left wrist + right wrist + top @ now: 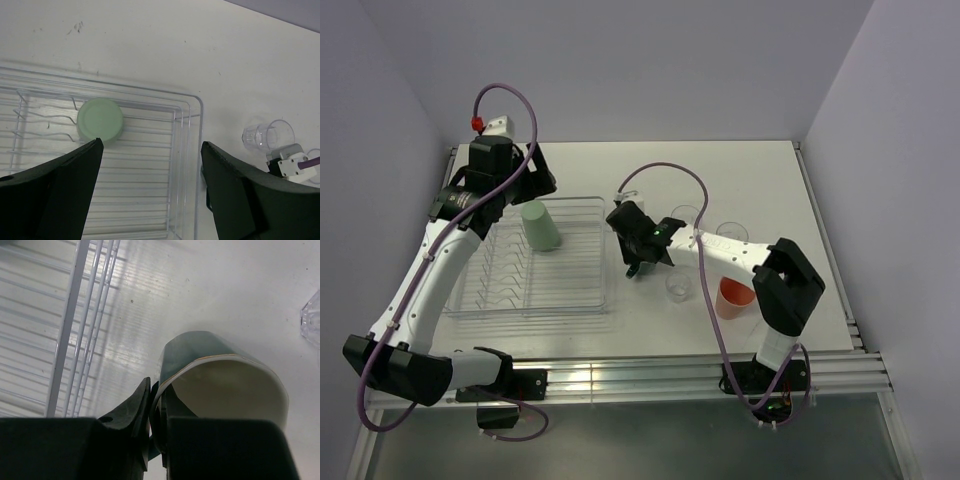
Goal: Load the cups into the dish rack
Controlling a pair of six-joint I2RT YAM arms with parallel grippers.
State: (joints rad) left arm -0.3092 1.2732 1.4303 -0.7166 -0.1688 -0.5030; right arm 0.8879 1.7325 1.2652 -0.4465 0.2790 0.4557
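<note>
The dish rack (pixel 570 290) lies at the left centre. A pale green tumbler (pixel 540 225) stands upside down in its far part and shows in the left wrist view (pixel 100 120). My left gripper (pixel 538 182) (pixel 151 145) is open and empty, above the rack's far side. My right gripper (pixel 642 250) (pixel 157 390) is shut on the rim of the dark teal mug (pixel 220 365), just right of the rack (pixel 75 315). Three clear glasses (pixel 686 215) (pixel 730 232) (pixel 678 287) and the salmon-pink tumbler (pixel 733 298) stand on the table to the right.
The white table (pixel 760 170) has raised rails along its left, right and near edges. Grey walls close in at the back and sides. A clear glass (pixel 262 135) lies right of the rack; another glass's edge (pixel 312 322) shows near the mug.
</note>
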